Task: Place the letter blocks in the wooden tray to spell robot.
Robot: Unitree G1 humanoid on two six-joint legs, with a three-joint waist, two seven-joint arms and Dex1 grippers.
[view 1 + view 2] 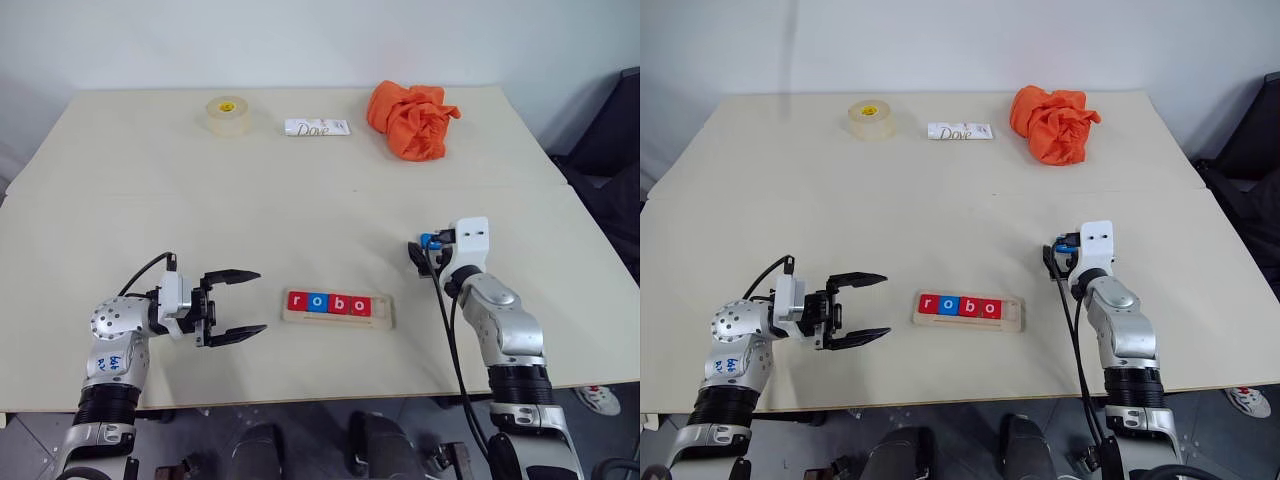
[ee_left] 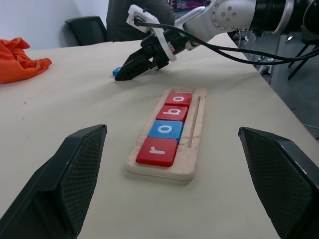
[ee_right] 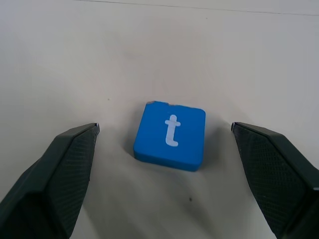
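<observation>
Four small flat letter tiles (image 1: 328, 303), reading r, o, b, o, already lie in the long pale wooden tray (image 1: 385, 313), leaving its right end free for the last one. That blue t tile (image 3: 170, 136) lies flat on the beige table (image 1: 300, 200) between the spread fingers of the right gripper (image 3: 164, 164), ungrasped. Beside the tray, the left gripper (image 1: 235, 305) waits unclenched and empty. An orange cloth (image 1: 412, 118), tape roll (image 1: 228, 114) and white Dove packet (image 1: 317, 127) sit far off, blocking nothing

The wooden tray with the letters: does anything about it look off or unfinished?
The wooden tray reads "robo": four tiles sit in it and the last place is bare. The missing blue t block lies flat on the table, apart from the tray, between the open fingers of the right gripper. One of its top corners looks slightly chipped.
</observation>
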